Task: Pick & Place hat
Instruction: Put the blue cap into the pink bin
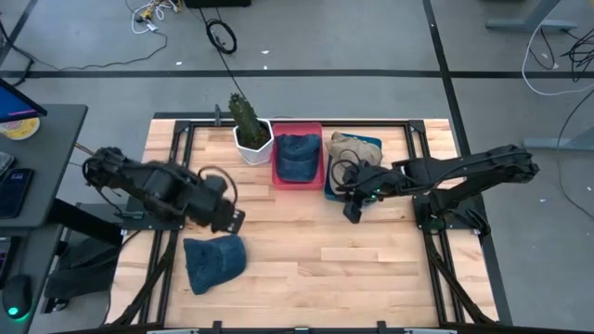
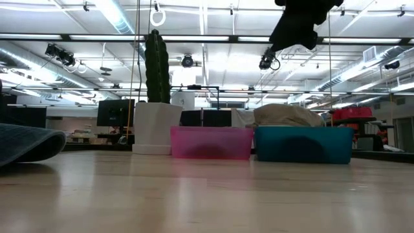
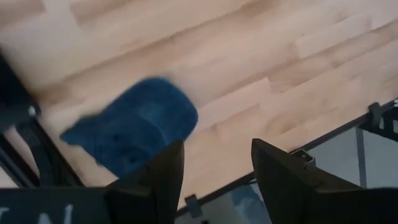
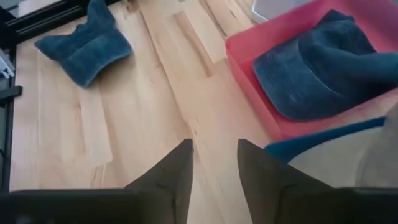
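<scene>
Our left fingers (image 3: 168, 180) stand parted with bare wood between them, holding nothing; the left gripper (image 1: 229, 215) hangs above the blue hat (image 1: 214, 261), which lies flat on the table (image 1: 371, 264) in the lower left of the high view, close to the table's near edge. Our right fingers (image 4: 183, 168) are also apart and empty, the right gripper (image 1: 354, 211) hovering right of centre, just in front of the teal bin (image 1: 331, 190).

We judge the hat soft, light and floppy, likely to sag and fold when lifted, so a pinch on the crown or on the stiffer brim looks safest.

The pink bin (image 1: 297, 178) already holds a blue cap, and the teal bin a tan one. A potted cactus (image 1: 248, 125) stands beside the pink bin. The middle of the table offers open room; the frame rails run close by the hat.
</scene>
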Robot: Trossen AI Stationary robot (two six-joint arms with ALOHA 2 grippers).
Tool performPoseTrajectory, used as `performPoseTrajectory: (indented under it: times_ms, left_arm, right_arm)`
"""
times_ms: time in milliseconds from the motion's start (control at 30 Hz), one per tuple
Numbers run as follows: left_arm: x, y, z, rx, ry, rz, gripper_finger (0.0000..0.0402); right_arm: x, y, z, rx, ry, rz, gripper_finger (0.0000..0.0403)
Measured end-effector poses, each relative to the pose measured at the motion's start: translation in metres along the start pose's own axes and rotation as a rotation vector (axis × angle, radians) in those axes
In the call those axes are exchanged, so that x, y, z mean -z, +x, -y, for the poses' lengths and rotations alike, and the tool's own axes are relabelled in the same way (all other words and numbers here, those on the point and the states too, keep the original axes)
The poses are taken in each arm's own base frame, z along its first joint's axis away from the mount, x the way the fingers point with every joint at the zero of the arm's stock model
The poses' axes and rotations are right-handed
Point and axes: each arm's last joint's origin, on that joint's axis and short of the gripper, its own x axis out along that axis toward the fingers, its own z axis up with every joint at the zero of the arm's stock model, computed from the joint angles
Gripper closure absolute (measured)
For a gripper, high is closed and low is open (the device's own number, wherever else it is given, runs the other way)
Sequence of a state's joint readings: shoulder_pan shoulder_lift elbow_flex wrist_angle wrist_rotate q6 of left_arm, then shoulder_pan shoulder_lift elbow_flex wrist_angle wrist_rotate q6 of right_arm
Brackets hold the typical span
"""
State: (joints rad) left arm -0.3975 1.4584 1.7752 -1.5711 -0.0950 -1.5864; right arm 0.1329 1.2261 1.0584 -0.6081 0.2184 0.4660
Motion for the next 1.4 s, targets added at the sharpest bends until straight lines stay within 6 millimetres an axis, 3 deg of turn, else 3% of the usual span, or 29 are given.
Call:
performPoseTrajectory:
  times_ms: [167,567,767,933,1167,1400]
  left_arm:
    - [0.028,0.015,0.011,-0.051,-0.012,-0.030,0.0211]
    - [0.103,0.070,0.031,-0.248,0.191,-0.103,0.0211]
    - [0.140,0.085,0.026,-0.299,0.337,-0.107,0.0211]
    - [0.163,0.099,0.003,-0.383,0.386,-0.083,0.0211]
    - [0.165,0.108,-0.027,-0.414,0.495,-0.022,0.0211]
    - [0.153,0.131,-0.055,-0.283,0.589,-0.076,0.0211]
  right_arm:
    - [-0.003,0.004,-0.003,-0.016,-0.026,0.022,0.0263]
    - [-0.004,0.004,-0.005,-0.094,-0.087,0.013,0.0256]
    - [-0.003,0.004,-0.007,-0.150,-0.112,-0.011,0.0256]
    - [-0.002,0.003,-0.008,-0.184,-0.092,-0.028,0.0256]
    - [-0.001,0.002,-0.015,-0.261,-0.024,-0.053,0.0256]
    - [-0.004,-0.004,-0.032,-0.378,0.075,-0.003,0.0256]
